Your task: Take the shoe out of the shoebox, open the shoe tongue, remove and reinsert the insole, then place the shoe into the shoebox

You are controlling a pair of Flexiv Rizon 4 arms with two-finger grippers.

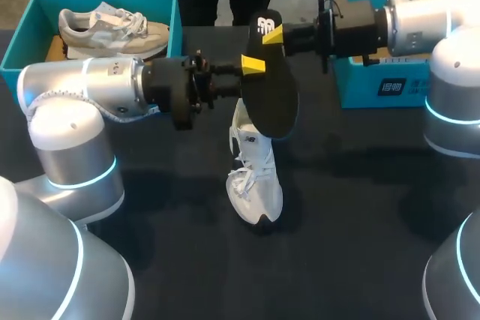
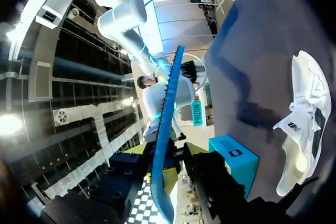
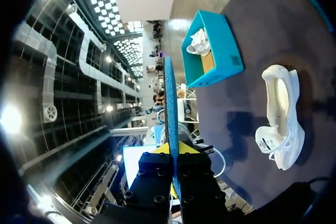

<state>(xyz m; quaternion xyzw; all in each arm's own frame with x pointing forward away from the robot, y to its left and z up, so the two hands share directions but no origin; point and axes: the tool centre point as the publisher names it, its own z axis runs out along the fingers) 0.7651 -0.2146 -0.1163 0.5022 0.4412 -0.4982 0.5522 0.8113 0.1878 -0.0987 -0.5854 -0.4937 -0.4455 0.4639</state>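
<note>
A black insole (image 1: 270,88) hangs in the air over mid-table, edge-on in both wrist views (image 2: 167,119) (image 3: 169,108). My right gripper (image 1: 274,34) (image 3: 173,153) is shut on its upper end. My left gripper (image 1: 255,65) (image 2: 160,174) comes in from the left and is closing on the insole a little lower, one finger to each side of it. Below them the white shoe (image 1: 255,177) (image 2: 302,124) (image 3: 281,114) lies on the dark table with its toe toward the front edge, its opening bare and its laces loose.
A teal shoebox (image 1: 22,35) (image 3: 220,51) at the back left holds a beige shoe (image 1: 112,31). Another teal shoebox (image 1: 375,91) (image 2: 233,153) stands at the back right, partly behind my right arm. A person stands behind the table's far edge.
</note>
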